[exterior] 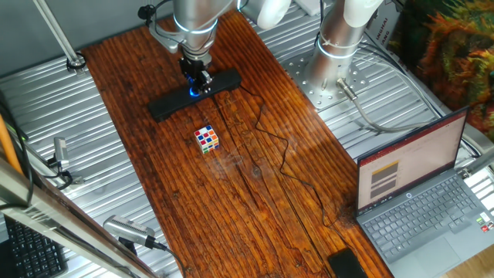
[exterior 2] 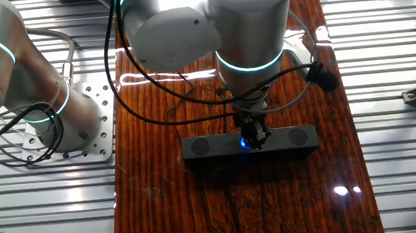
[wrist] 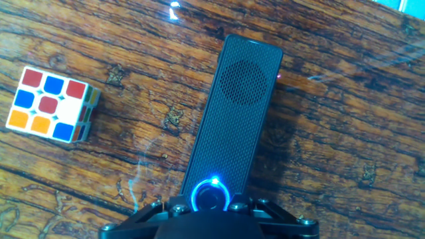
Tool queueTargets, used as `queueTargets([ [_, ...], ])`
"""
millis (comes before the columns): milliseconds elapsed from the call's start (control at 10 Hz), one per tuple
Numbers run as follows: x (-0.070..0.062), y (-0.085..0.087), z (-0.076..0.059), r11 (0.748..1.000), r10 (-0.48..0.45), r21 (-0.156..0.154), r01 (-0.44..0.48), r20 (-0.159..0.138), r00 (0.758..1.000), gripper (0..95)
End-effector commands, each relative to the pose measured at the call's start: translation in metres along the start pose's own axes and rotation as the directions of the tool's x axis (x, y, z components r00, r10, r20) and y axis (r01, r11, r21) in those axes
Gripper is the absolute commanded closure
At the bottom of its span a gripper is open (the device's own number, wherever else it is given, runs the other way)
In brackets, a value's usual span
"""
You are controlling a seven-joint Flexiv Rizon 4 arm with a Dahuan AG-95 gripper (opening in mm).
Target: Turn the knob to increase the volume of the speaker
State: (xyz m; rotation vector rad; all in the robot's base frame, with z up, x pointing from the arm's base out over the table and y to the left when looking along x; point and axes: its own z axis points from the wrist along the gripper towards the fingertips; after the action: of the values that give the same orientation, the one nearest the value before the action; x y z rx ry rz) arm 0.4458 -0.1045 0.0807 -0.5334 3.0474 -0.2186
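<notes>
The dark wooden table (exterior: pixel 255 185) carries the speaker (exterior: pixel 194 94), a puzzle cube (exterior: pixel 206 139) and a thin cable (exterior: pixel 287 158).

One fixed view looks down my wooden table (exterior: pixel 255 193) lengthwise from the laptop (exterior: pixel 421 197) end, fairly far. The other faces me from above, nearer, seemingly opposite. My hand view stares straight down, close. All share the speaker (exterior: pixel 194 94).

The round blue-lit black knob (wrist: pixel 212 196) is partly covered by the fingers (wrist: pixel 174 210); contact cannot be judged. The long black mesh speaker (wrist: pixel 229 119) is cut off at the hand view's lower edge.
</notes>
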Motion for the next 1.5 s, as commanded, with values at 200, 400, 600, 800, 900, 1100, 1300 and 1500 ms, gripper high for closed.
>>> queueTargets([
  [200, 0.0006, -0.0005, 0.0015, 0.999, -0.036, -0.001, 0.036, 0.0, 0.999, 57.0],
  [400, 0.0005, -0.0005, 0.0015, 0.994, -0.107, -0.007, 0.107, -0.007, 0.994, 57.0],
  [600, 0.0003, -0.0006, 0.0011, 0.983, -0.185, -0.008, 0.185, -0.006, 0.983, 57.0],
  [800, 0.0, -0.0008, 0.0005, 0.951, -0.308, -0.006, 0.308, -0.007, 0.951, 57.0],
  [900, 0.0001, -0.0009, 0.0002, 0.934, -0.358, -0.003, 0.358, -0.008, 0.934, 57.0],
  [1100, 0.0, -0.0009, -0.0003, 0.886, -0.464, -0.003, 0.464, -0.007, 0.886, 57.0],
  [1300, -0.0006, -0.0012, -0.0005, 0.813, -0.582, -0.003, 0.582, -0.008, 0.813, 57.0],
  [1500, -0.0005, -0.0013, -0.0006, 0.753, -0.658, 0.002, 0.658, -0.006, 0.753, 57.0],
])
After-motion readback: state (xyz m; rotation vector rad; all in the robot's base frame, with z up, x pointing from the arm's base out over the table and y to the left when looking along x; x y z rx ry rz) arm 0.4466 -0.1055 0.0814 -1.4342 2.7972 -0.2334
